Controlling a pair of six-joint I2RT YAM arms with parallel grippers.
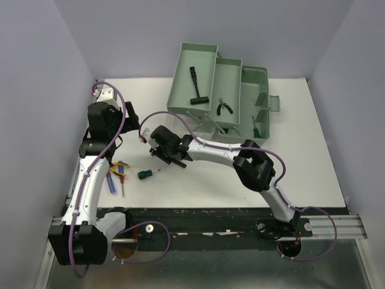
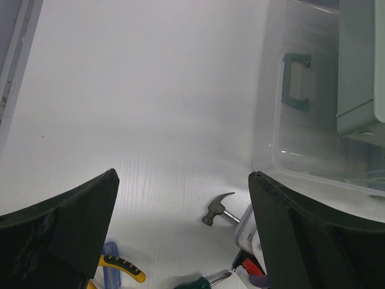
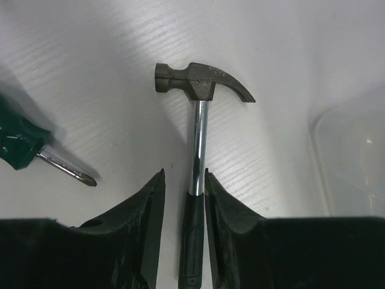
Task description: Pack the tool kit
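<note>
The sage-green toolbox (image 1: 240, 84) stands open at the back of the table with its tiers fanned out. A black hammer (image 1: 197, 84) lies in its top tray and pliers (image 1: 224, 107) in the middle one. A small claw hammer (image 3: 198, 90) lies on the table. My right gripper (image 3: 183, 174) is open astride its black handle, with a gap on the left side. My left gripper (image 2: 183, 180) hangs wide open and empty above the table. A green-handled screwdriver (image 1: 145, 174), yellow-handled pliers (image 1: 120, 165) and further screwdrivers (image 1: 114, 182) lie at the front left.
The translucent lid (image 2: 301, 102) with a green handle lies on the table beside the toolbox (image 2: 361, 66); its corner (image 3: 355, 156) is right of the small hammer. Grey walls close in on three sides. The arm bases are on a black rail (image 1: 204, 220) at the near edge.
</note>
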